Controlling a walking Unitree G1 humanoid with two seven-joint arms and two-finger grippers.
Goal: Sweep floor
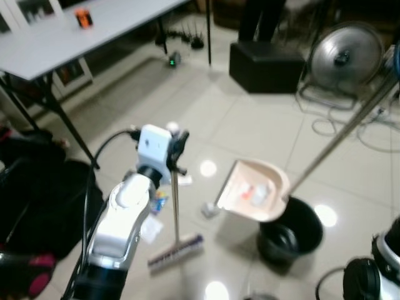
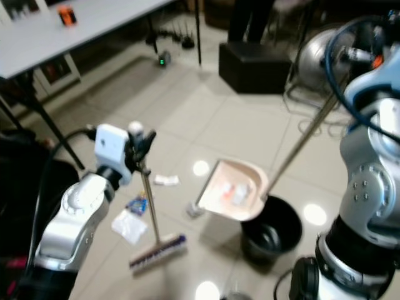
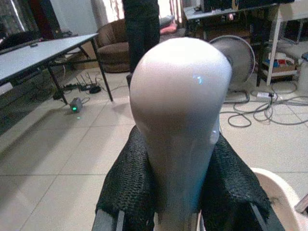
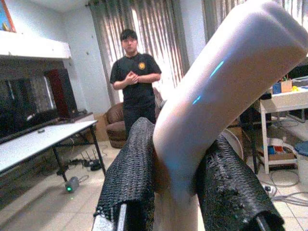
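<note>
Pale tiled floor (image 1: 250, 134) lies before me, with a grey table (image 1: 62, 37) at far left. I hold the broom (image 2: 153, 240) by its handle top in my left gripper (image 2: 139, 145), clamped; its shaft stands nearly upright, bristles down beside the litter (image 2: 130, 224). To its right, my right gripper (image 4: 175, 192) is clamped on the dustpan's handle; the dustpan (image 2: 231, 190) tilts over the black bin (image 2: 272, 234), so the litter must go rightward

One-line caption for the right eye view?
Left gripper holds broom upright on tile; right arm tips the dustpan over a black bin, litter still beside the brush.
</note>
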